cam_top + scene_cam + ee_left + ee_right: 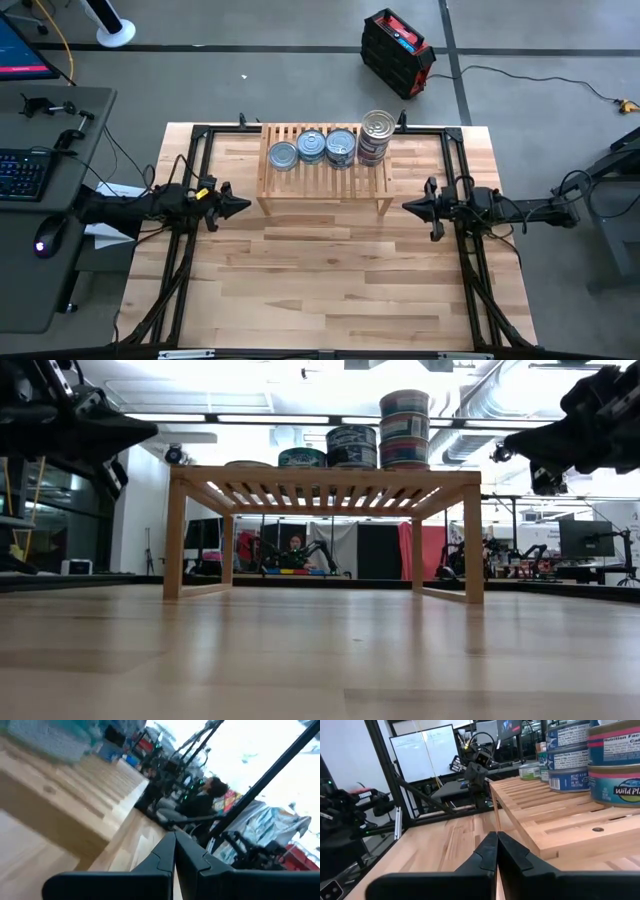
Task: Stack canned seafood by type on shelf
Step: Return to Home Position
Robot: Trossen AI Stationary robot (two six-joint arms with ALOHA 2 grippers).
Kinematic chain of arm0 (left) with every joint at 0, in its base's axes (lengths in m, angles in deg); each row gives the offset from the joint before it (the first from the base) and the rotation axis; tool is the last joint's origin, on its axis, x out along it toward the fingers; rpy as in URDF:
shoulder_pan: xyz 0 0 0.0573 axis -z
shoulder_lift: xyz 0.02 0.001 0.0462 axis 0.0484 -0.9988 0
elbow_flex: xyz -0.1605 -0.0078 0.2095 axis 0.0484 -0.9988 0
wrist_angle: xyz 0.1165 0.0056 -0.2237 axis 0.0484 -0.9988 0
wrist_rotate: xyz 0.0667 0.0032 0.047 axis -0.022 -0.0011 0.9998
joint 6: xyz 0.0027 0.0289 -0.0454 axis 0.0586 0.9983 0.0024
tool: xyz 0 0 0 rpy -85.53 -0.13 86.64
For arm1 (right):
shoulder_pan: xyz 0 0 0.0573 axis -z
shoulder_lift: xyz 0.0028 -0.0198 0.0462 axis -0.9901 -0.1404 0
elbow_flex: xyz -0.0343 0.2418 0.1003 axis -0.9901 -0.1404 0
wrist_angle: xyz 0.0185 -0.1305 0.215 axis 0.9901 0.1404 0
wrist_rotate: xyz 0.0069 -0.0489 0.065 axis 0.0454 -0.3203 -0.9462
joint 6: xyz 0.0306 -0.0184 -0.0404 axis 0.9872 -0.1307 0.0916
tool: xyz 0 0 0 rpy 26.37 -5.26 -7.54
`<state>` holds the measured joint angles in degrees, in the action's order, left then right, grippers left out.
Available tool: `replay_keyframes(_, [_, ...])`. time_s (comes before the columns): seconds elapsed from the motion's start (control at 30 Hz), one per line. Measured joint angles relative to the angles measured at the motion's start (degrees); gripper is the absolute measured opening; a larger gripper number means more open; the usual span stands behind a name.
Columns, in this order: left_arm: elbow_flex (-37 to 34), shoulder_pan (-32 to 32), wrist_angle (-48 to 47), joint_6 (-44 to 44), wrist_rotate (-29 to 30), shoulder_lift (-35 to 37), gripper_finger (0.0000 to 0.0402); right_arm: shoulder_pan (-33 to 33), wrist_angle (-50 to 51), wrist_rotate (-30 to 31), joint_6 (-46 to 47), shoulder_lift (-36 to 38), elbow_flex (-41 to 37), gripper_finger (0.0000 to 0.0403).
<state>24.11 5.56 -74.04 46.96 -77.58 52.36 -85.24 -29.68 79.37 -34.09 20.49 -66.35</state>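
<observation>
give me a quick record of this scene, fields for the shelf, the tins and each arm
shelf: light-wood slatted rack toward the far edge of the table
tins: four stacks in a row on the shelf
tallest stack: right end of the row, heights step down leftward
left gripper: jaws shut, empty, just left of the shelf
right gripper: jaws shut, empty, just right of the shelf

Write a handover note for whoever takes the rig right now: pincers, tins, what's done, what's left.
Left pincer: shut, empty, off the shelf at its left front corner.
Right pincer: shut, empty, off its right front corner.
Tins: all in view stand on the shelf in a row of four, tallest stack at the right end.
Done: stacking looks finished.
Left: park both arms, it seems.
</observation>
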Motion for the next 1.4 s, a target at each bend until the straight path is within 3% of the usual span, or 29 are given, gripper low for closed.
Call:
replay_keyframes(0.17, [0.0, -0.03, -0.75, 0.42, -0.1, -0.01, 0.0001, 0.0, 1.51, 0.02, -0.01, -0.04, 0.0, 0.0])
replay_keyframes(0.3, [0.01, -1.86, -2.94, 19.61, -5.3, -0.05, 0.0001, 0.0, 2.57, -0.02, 0.0, -0.13, 0.0, 0.0])
replay_keyframes(0.43, [0.02, -3.5, -3.03, 34.8, -5.84, -0.01, 0.0001, 0.0, 2.55, -0.02, 0.0, -0.32, 0.0, 0.0])
replay_keyframes(1.4, [0.02, -3.85, -2.96, 34.95, -5.81, -1.16, 0.0001, 0.0, 2.55, -0.04, -0.02, -0.37, 0.0, 0.0])
